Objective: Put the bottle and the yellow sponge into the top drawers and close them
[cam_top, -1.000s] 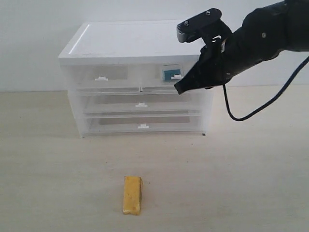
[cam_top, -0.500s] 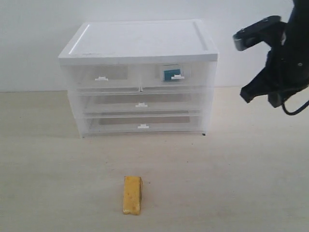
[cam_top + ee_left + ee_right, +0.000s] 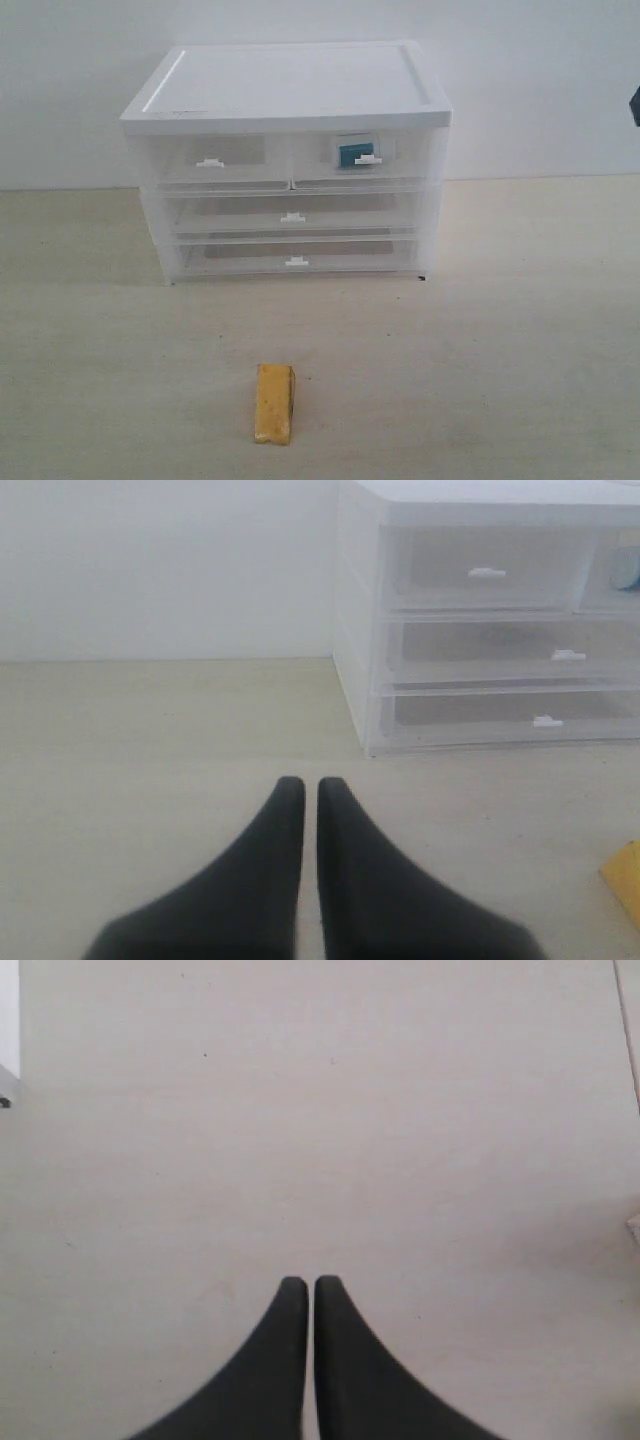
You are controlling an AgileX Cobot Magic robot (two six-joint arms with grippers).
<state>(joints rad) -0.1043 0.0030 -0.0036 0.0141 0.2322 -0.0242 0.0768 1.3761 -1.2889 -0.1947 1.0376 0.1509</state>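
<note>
The yellow sponge point(image 3: 273, 403) lies on the table in front of the white-topped cabinet point(image 3: 290, 85); a corner of the sponge point(image 3: 626, 878) shows in the left wrist view. Both top drawers, left point(image 3: 215, 165) and right point(image 3: 365, 160), are pushed in. The bottle point(image 3: 353, 153) shows as a teal-blue patch through the right top drawer's front. My left gripper point(image 3: 311, 785) is shut and empty, well above the table, left of the cabinet. My right gripper point(image 3: 306, 1283) is shut and empty over bare table; only a dark bit of the right arm point(image 3: 635, 105) shows at the exterior view's right edge.
Two full-width translucent drawers point(image 3: 292, 218) sit closed below the top pair. A white wall stands behind the cabinet. The cabinet's corner point(image 3: 8, 1020) shows at the edge of the right wrist view.
The right arm has pulled away from the right top drawer's front, moving right and almost out of the exterior view. The sponge and drawers have not moved.
</note>
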